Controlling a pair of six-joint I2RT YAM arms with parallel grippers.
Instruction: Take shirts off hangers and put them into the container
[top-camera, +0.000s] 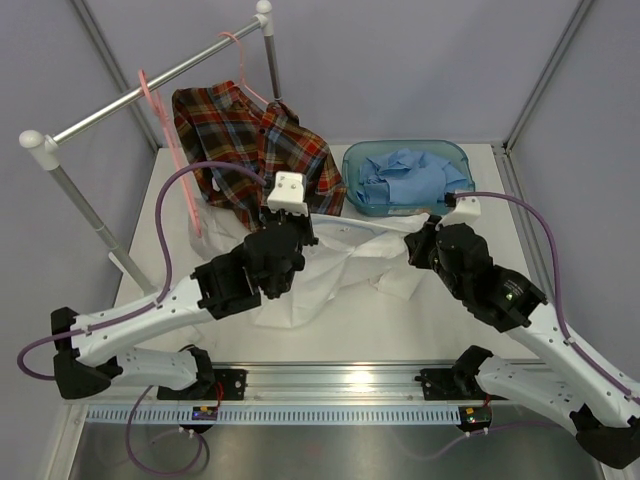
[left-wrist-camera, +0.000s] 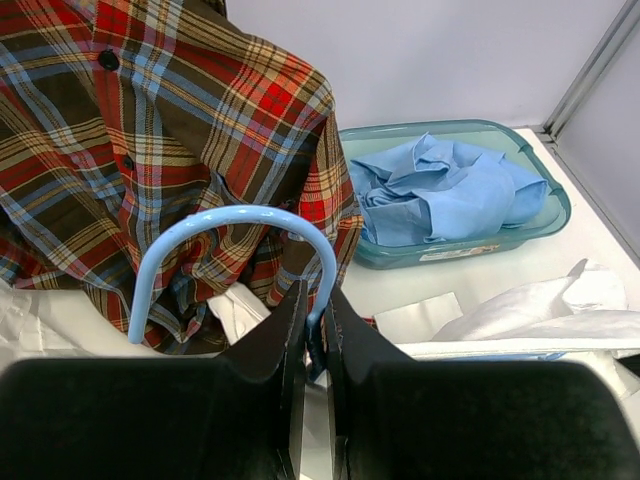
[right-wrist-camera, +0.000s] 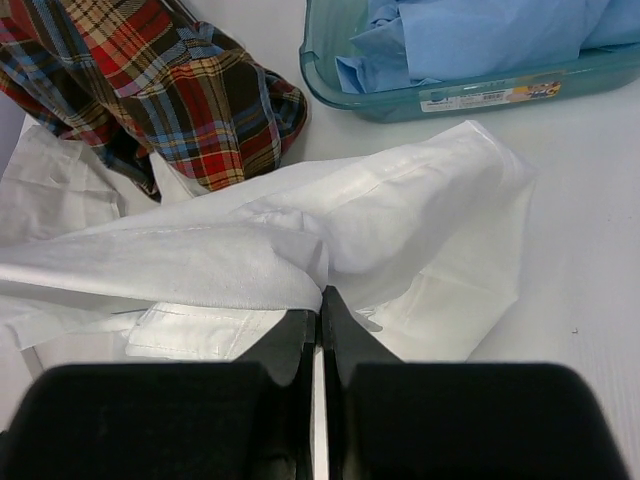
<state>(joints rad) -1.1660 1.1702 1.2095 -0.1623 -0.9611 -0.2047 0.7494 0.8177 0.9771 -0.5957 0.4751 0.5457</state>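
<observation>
One table (top-camera: 420, 335) carries everything, with one metal rail (top-camera: 110, 112) standing over its far left corner.

There are three shirts. The white shirt (top-camera: 320, 285) is held up over the middle of the table between the two arms. The plaid shirt (top-camera: 240, 140) hangs from the rail, its hem reaching down to the table just beside the white one. The light blue shirt (top-camera: 405, 175) is bunched up inside the single teal tub (top-camera: 455, 150), which sits at the far right of the table.

There are three hangers. One pink hanger (top-camera: 160, 130) hangs bare on the rail, a second pink hanger (top-camera: 243, 75) carries the plaid shirt, and one light blue hanger (left-wrist-camera: 235, 215) is off the rail (only its curved hook shows clearly).

The left gripper (left-wrist-camera: 315, 310) is clamped on the stem of the light blue hanger, fingers nearly together. The right gripper (right-wrist-camera: 320, 305) is pinched tight on a fold of the white shirt.
</observation>
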